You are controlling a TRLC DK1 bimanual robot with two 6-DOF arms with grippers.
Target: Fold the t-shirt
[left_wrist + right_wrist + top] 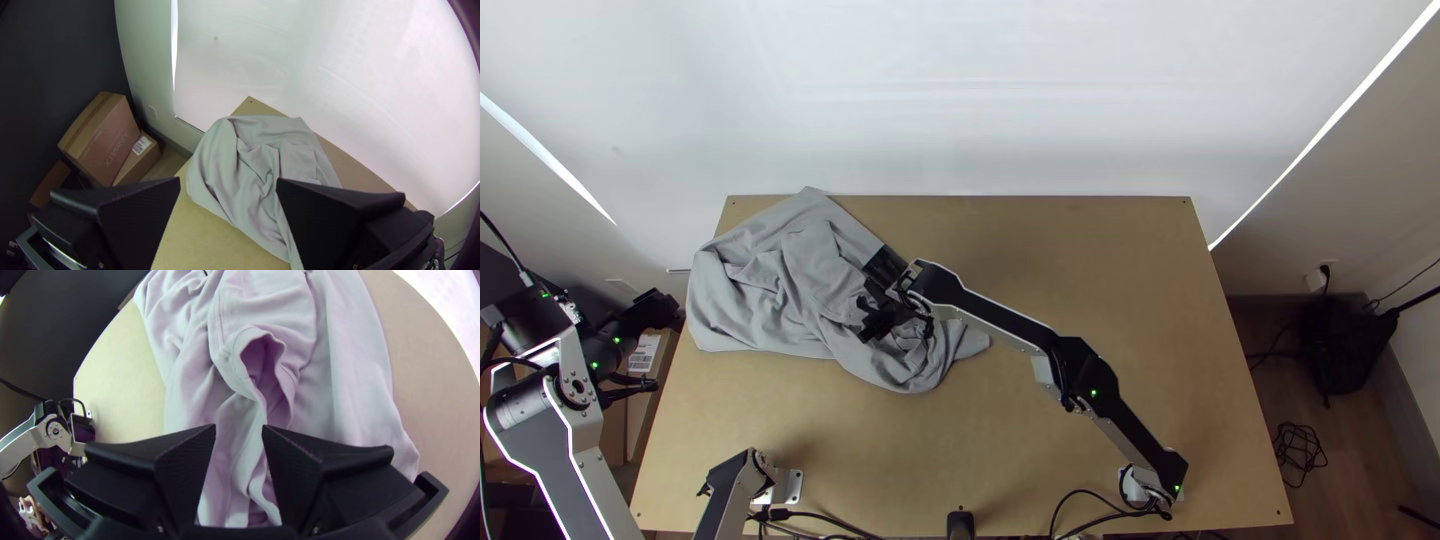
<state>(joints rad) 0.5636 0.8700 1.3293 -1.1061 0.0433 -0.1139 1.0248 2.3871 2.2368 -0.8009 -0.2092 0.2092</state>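
Left gripper [661,345]: fingers apart, with nothing between them, off the table's left edge at nine o'clock (dial centred on the table in the top view, twelve at the far edge). Same side, left wrist view: a large cardboard box [107,142] with a smaller labelled box [144,156] against it, beside a dark wall [55,60]. The left arm's base [777,486] is at about eight o'clock, cables [820,517] beside it.

Grey t-shirt [770,285]: bunched, not flat, mostly between nine and eleven o'clock. It reaches the table's left and far edges; many creases, and a hemmed opening stands agape in the right wrist view. Right gripper [866,300]: at ten o'clock, above the shirt's inner part, fingers apart. Cannot tell whether either finger touches the cloth.

Table [1080,260]: light wood, plain surface, small holes at the corners. A white panel [960,90] rises behind at twelve, a bright strip along each slanting side. Small black object [961,524] at six, on the near edge. Right arm's base [1142,487] at about four.

Room, right side: wall outlet [1316,280] at three, black bag-like item [1348,345] beneath; loose coiled cable [1300,452] on the wooden floor [1370,450], towards four.
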